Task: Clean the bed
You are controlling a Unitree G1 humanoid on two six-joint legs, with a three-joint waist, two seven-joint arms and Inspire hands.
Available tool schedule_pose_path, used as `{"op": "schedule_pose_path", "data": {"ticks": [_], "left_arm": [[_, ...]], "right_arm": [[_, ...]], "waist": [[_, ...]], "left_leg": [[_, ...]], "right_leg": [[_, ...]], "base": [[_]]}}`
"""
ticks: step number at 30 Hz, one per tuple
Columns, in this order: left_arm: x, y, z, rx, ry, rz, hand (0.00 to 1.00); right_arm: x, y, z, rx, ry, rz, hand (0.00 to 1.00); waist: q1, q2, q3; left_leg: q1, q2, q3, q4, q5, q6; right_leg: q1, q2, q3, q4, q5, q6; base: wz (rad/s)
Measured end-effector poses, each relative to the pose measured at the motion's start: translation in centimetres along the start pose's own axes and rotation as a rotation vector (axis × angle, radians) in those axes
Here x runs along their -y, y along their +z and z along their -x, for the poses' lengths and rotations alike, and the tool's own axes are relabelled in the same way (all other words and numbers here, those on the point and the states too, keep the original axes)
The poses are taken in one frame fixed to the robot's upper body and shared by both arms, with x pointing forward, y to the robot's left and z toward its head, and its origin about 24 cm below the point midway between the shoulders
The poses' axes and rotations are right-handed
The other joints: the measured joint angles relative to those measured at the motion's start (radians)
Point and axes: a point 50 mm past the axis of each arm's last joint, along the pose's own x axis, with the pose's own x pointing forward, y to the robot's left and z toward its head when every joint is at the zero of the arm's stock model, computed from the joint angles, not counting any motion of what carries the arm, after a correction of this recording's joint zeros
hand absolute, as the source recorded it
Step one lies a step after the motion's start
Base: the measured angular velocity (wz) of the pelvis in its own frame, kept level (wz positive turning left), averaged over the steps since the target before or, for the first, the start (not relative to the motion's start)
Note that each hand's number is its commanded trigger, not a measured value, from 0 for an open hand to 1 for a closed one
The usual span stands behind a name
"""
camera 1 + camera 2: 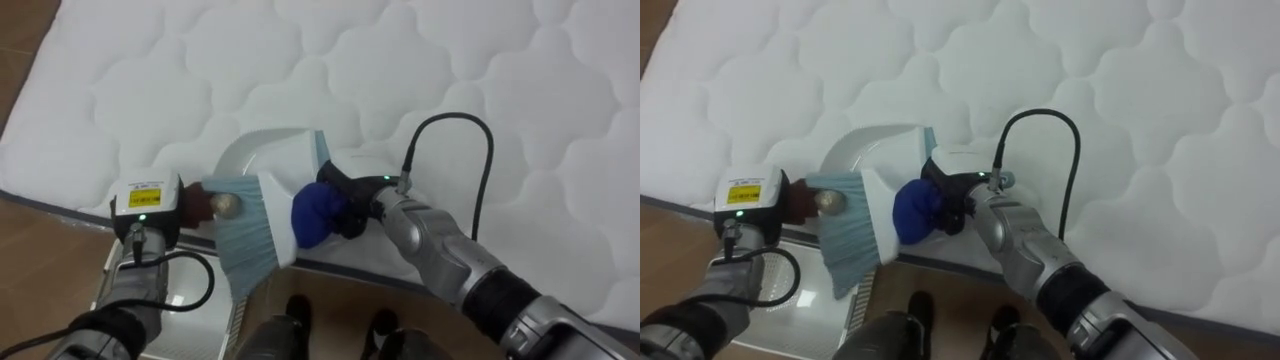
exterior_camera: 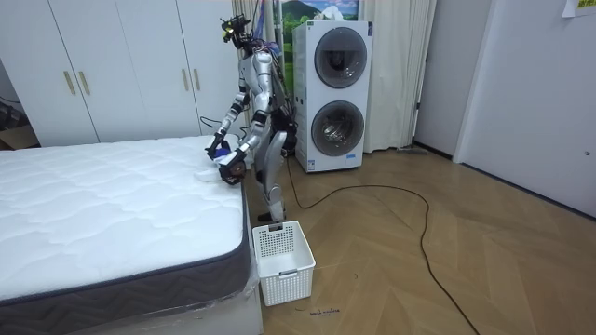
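- Cannot read the grip of the left robot hand: fingers mostly buried behind the bristles of the brush.
- Hidden behind the brush head: the near edge and handle of the dustpan.
- Wrapped inside the curled right robot hand: part of the brush's handle.
- Cut off by the lower edge and crossed by the left forearm: the basket.
- Cut off in every view: the bed.
- Too small in the room view to separate hands from tools.
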Motion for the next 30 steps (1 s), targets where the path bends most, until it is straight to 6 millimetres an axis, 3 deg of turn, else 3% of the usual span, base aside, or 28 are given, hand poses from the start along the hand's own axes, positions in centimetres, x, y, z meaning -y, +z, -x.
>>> {"op": "schedule_pose_path", "data": {"ticks": [18,20,30], "left_arm": [[-0.1,-0.2,-0.1,-0.004,0.017,0.045,1.0],[-0.1,-0.2,0.0,-0.004,0.023,0.046,1.0],[0.5,-1.6,0.8,-0.011,0.053,0.025,1.0]], "right_arm": [[0.2,-0.1,0.1,0.025,-0.007,0.019,1.0],[0.3,-0.2,0.1,0.026,-0.009,0.026,1.0],[0.3,-0.1,0.2,0.04,-0.01,0.029,1.0]], "waist": [[0.002,0.014,0.004],[0.003,0.023,0.0022],[0.01,0.042,-0.0066]], "left_leg": [[-0.026,0.007,-0.001,0.02,-0.008,0.003],[-0.035,0.015,-0.001,0.035,-0.016,0.004],[-0.036,0.015,0.007,0.041,-0.02,0.004]], "right_leg": [[-0.018,0.007,-0.001,0.0,0.001,0.0],[-0.021,0.009,-0.002,0.003,0.0,0.0],[-0.031,0.006,-0.001,0.013,0.0,-0.001]], "base": [[0.0],[-0.05],[-0.02]]}}
